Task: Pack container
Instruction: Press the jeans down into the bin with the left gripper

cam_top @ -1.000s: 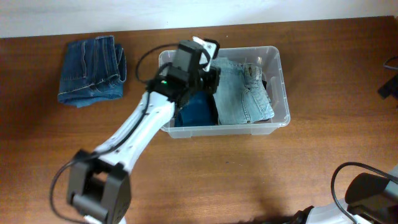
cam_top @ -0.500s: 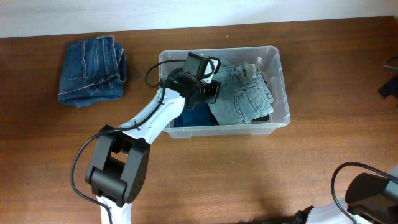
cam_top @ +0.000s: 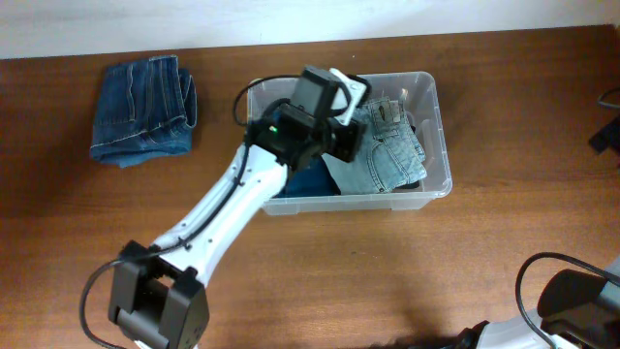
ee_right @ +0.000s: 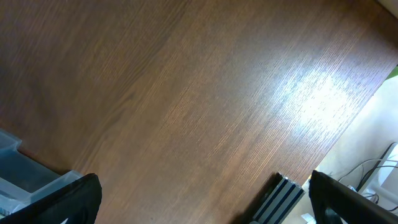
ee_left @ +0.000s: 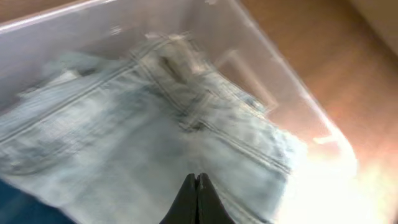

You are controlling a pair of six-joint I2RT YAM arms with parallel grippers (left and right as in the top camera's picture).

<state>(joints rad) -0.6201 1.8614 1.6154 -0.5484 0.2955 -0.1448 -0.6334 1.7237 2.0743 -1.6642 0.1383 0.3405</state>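
The container is a clear plastic bin at the back middle of the table. A pair of light-blue jeans lies in its right half, skewed, and a dark-blue garment lies in its left half. My left gripper hovers over the bin's middle. In the left wrist view its jaws are pressed together with nothing between them, just above the light-blue jeans, with the container wall behind. My right gripper is open and empty over bare wood.
A folded pair of dark-blue jeans lies on the table at the back left, apart from the bin. A black-and-silver rail and cables sit at the table edge beside the right gripper.
The light-blue jeans were dragged left and turned skew in the bin, then stayed put. My left gripper dipped into the bin, then rose and shifted right. The right arm has not moved.
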